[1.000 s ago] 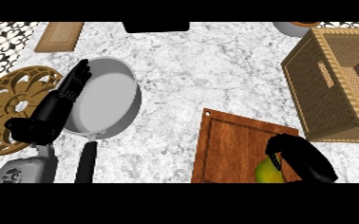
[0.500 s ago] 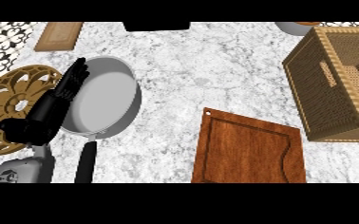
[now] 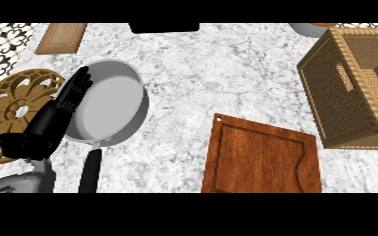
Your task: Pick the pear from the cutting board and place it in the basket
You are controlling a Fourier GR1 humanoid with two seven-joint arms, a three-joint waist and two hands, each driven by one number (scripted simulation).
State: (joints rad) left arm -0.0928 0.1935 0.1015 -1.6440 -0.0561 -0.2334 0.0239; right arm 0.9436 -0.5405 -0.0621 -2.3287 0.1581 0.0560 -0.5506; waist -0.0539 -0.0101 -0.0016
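The brown wooden cutting board (image 3: pixel 262 155) lies at the lower middle right with nothing on it. No pear shows anywhere in the head view. The woven basket (image 3: pixel 348 87) stands at the right edge, its inside bare as far as it shows. My left hand (image 3: pixel 52 122) rests open at the left, fingers straight and pointing up over the rim of the frying pan. My right hand is out of the view.
A grey frying pan (image 3: pixel 111 102) with a black handle (image 3: pixel 90 172) sits at the left. A round wooden trivet (image 3: pixel 22 97) lies at the far left edge. A small wooden board (image 3: pixel 62 37) is at the top left, a dark object (image 3: pixel 164 27) at the top middle.
One second ago my right hand held the pear over the board's lower right corner. Both have since left the view. The left hand has shifted slightly left and down.
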